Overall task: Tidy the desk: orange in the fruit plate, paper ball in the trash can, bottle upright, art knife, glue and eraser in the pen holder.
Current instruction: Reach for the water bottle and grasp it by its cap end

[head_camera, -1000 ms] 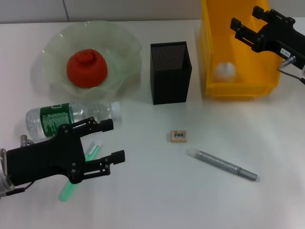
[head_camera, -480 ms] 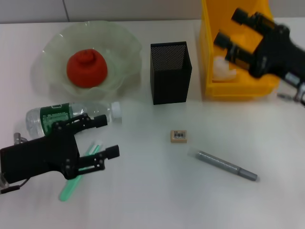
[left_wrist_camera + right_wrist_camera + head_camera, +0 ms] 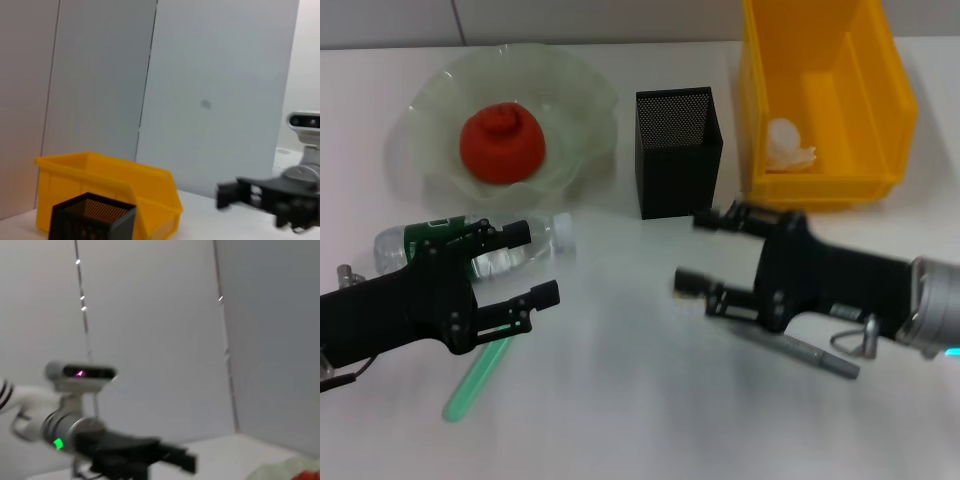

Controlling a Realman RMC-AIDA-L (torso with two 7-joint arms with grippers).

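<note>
Orange [image 3: 501, 144] sitting in the fruit plate [image 3: 575, 95] at ten o'clock on the table [image 3: 620, 420]. Paper ball [image 3: 788, 145] lying inside the yellow trash can [image 3: 880, 120] at one o'clock. Pen holder [image 3: 678, 152] upright between plate and can, at twelve o'clock. Bottle [image 3: 485, 243] lying on its side at nine o'clock, cap toward the centre. Left hand [image 3: 530, 262] just above and over the bottle — fingers spread open, gripping nothing; green stick [image 3: 477, 380] under it at seven o'clock. Right hand [image 3: 700, 250] well above the table at centre, fingers apart and empty, pointing toward nine o'clock, covering the eraser's spot — eraser not visible. Grey pen-like tool [image 3: 810, 354] partly under that arm at four o'clock.
</note>
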